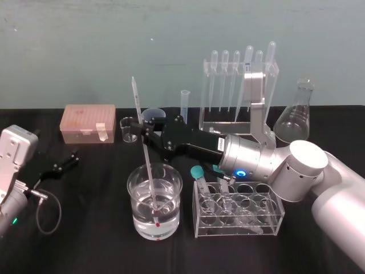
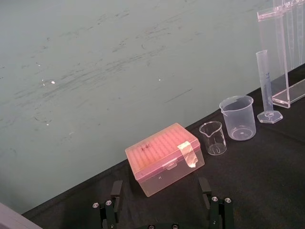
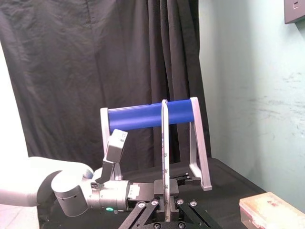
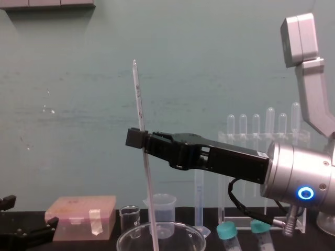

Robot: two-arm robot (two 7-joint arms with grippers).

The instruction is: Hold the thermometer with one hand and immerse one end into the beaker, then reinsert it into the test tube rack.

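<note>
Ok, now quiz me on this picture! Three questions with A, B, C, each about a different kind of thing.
1. What colour is the lidded box? A blue, B pink, C green.
2. Where is the bottom end of the thermometer? A on the box, B up in the air, C in the beaker.
3. What is the right gripper doing? A pinching the thermometer, B open and empty, C holding the box.

Answers: 1 B, the box looks pale pink. 2 C, the red tip sits low inside the beaker. 3 A, its fingers are closed on the thermometer, while the left gripper sits open at the left.
</note>
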